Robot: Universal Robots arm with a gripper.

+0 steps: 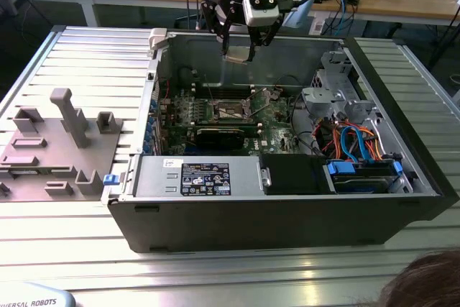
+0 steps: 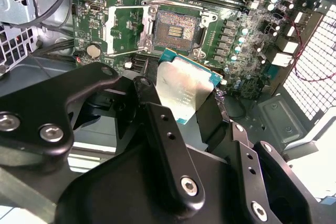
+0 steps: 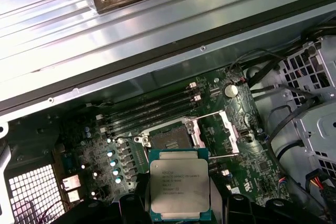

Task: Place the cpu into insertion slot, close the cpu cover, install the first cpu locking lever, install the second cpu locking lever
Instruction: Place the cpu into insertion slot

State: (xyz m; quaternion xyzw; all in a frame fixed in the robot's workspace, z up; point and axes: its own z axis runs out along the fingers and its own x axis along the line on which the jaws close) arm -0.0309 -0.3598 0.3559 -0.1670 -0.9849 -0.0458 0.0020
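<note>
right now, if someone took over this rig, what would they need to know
Tool: shut on the cpu, fingers on two opposite edges, metal top facing the first wrist camera.
Position: the tool hangs high over the open computer case, well clear of the board.
Insertion slot: empty, contacts exposed.
Cpu cover: flipped open beside the slot.
Done: cpu picked up and carried over the case.
Left: cpu not seated, cover not closed, nothing locked.
</note>
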